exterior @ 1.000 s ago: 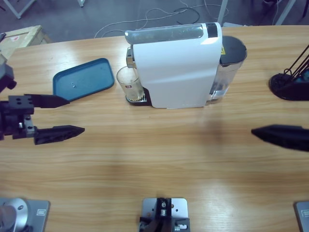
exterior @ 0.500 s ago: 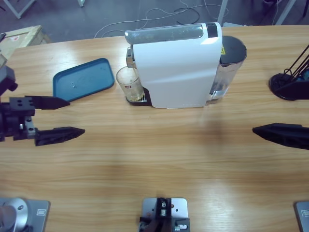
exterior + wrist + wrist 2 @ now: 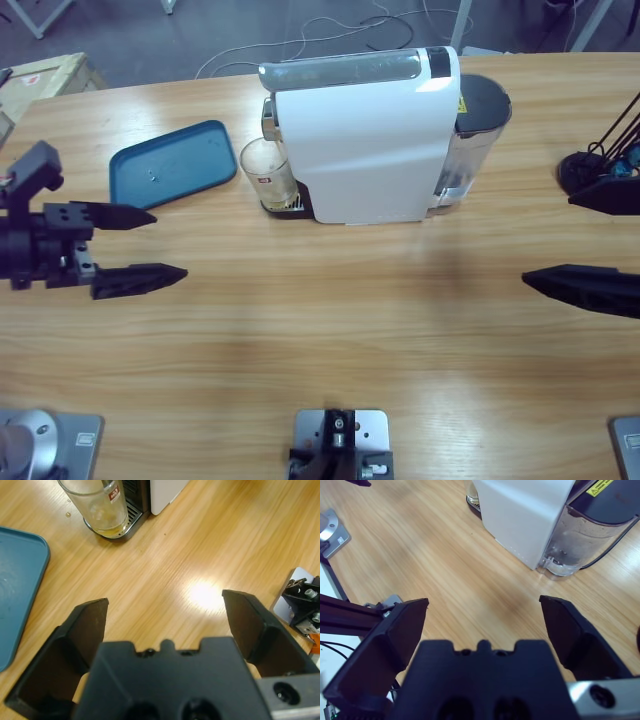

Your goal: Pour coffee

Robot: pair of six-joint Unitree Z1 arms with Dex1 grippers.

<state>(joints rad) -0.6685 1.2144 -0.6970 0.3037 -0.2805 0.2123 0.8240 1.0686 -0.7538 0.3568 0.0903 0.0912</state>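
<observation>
The coffee [image 3: 111, 528], a shallow layer of light tan-brown liquid, lies at the bottom of a clear drinking glass with a small red label [image 3: 268, 173], which stands upright on the drip grate of the big white coffee machine [image 3: 370, 140] near the middle of the bench's far edge. The glass is probably light with so little in it, but stiff, smooth and breakable, so it looks likely to slip under hard black jaws; a hold across the lower half of its wall, square to the sides and only firm enough to stop sliding, seems the safest, with the glass kept upright until it is clear of the machine's spout. Just to the left of the glass a flat blue plastic tray [image 3: 172, 162] lies on the wooden bench [image 3: 320, 310]. The left gripper [image 3: 140, 245] hovers low near the bench's left edge, well apart from the glass, level and pointing toward the middle, its jaws spread wide and empty. The right gripper [image 3: 585, 240] reaches in from the right edge, also level, jaws spread wide with nothing between them, near the machine's clear water tank [image 3: 575, 540] but not touching it.
</observation>
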